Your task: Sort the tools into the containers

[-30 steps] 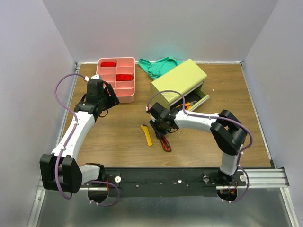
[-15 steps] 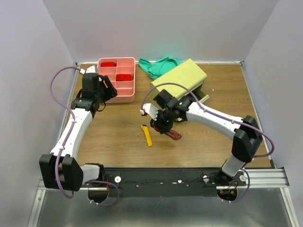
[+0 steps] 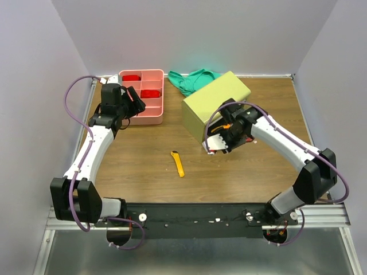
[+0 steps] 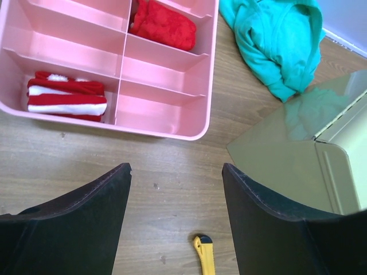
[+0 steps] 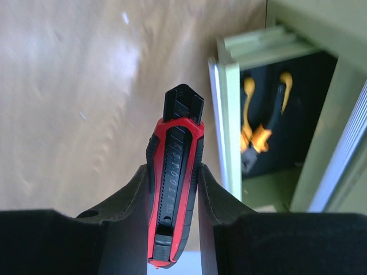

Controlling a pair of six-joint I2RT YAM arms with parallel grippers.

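My right gripper [image 5: 172, 172] is shut on the red-black utility knife [image 5: 174, 189], held blade end forward, just left of the open drawer [image 5: 269, 143] of the olive-green chest [image 3: 215, 98]. Orange-handled pliers [image 5: 258, 123] lie in that drawer. In the top view the right gripper [image 3: 225, 137] hovers at the chest's front. The yellow utility knife [image 3: 179, 164] lies on the table; its tip shows in the left wrist view [image 4: 205, 256]. My left gripper [image 4: 176, 172] is open and empty, above the table just in front of the pink tray [image 4: 157, 109].
The pink tray [image 3: 150, 119] holds a red cloth item [image 4: 162, 24] and a red-white striped one [image 4: 66, 97]. A green cloth [image 3: 192, 80] lies behind the chest at the back edge. Walls close the table at left, right and back.
My right gripper has lifted the red-black knife off the table and carried it right, to the chest's open drawer. My left gripper has shifted slightly back toward the pink tray.
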